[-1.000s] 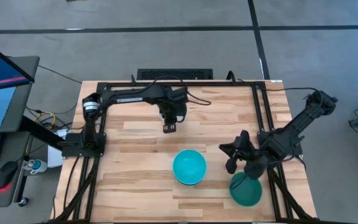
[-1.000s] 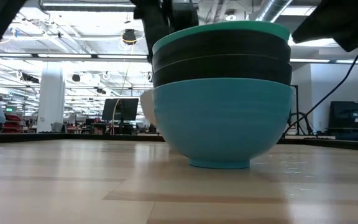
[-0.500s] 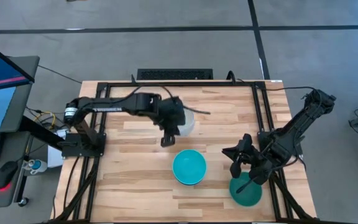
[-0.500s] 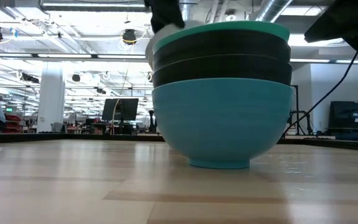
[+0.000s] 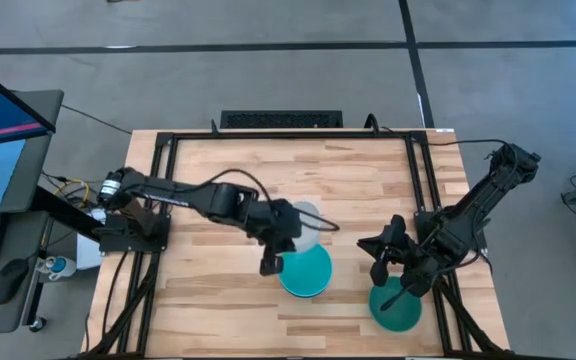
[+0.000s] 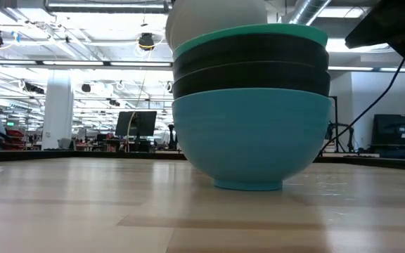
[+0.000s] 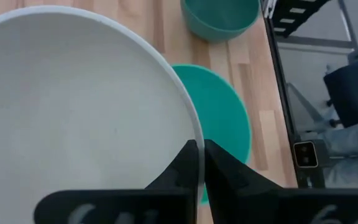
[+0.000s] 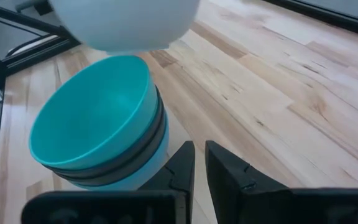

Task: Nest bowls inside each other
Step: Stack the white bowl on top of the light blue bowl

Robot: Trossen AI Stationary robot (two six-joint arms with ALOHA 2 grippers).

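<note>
Now, in the high view, the left jaws (image 5: 271, 262) grip the rim of the white bowl (image 5: 304, 225), which hangs at frame centre, overlapping the upper edge of the stack (image 5: 306, 272) on the desk (image 5: 208, 290). The right jaws (image 5: 393, 272) wait at lower right, above a lone teal bowl (image 5: 398, 310); they look nearly closed and empty.

Low view: the stack (image 6: 252, 105) fills the centre, a light blue bowl (image 6: 252, 137) at the bottom, two black bowls (image 6: 252, 67) inside it and a teal rim on top. The white bowl (image 6: 213, 20) shows above and behind that rim, mouth up.

Left wrist view: the fingers (image 7: 188, 165) pinch the white rim (image 7: 188, 121) edge-on, with the stack's teal mouth (image 7: 225, 118) beyond.

Right wrist view: the white bowl (image 8: 126, 22) hovers off-centre over the stack (image 8: 98, 130). The fingers (image 8: 182, 165) stand almost together.

To do this well, I judge the white bowl should be centred over the stack's mouth, kept level with its axis vertical, lowered until seated, then let go.
</note>
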